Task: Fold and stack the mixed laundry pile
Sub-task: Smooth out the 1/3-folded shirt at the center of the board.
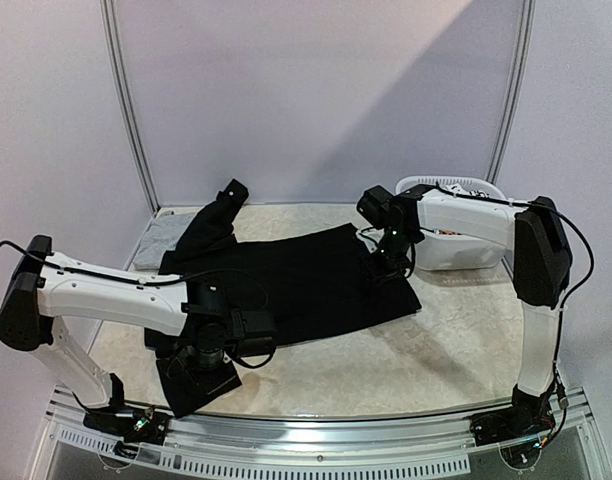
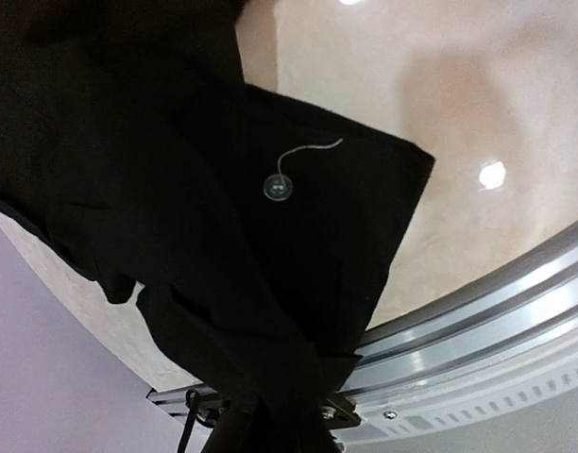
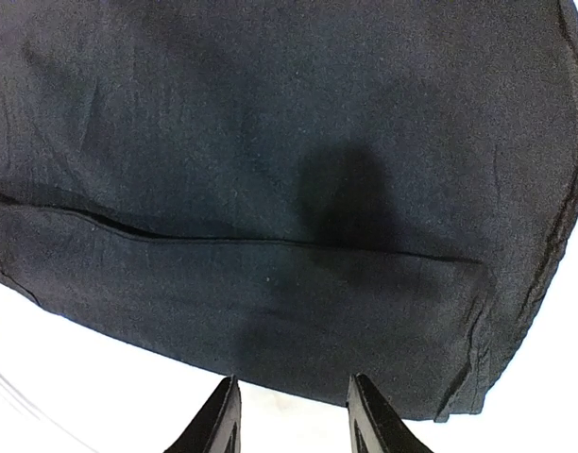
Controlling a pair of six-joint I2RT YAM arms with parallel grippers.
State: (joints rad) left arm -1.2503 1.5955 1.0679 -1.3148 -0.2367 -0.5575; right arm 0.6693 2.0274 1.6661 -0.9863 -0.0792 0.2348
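Little is judged done: the black garment point(image 1: 306, 275) is laid unfolded across the middle of the table point(image 1: 436, 340), its lower-left flap clenched by the left end effector point(image 1: 204, 362), the right end effector point(image 3: 294, 385) held released above its right hem, the grey top point(image 1: 166, 235) at upper left partly covered, nothing yet stacked.

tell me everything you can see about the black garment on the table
The black garment is a large, matte, woven-looking piece spread mostly flat across the table, lightly wrinkled, with a seam line near its hem. One sleeve reaches far left, next to a grey cloth. Another part runs to the near left edge and bears a clear button with a loose thread. The left gripper is shut on that part. The right gripper hangs open at the hem.
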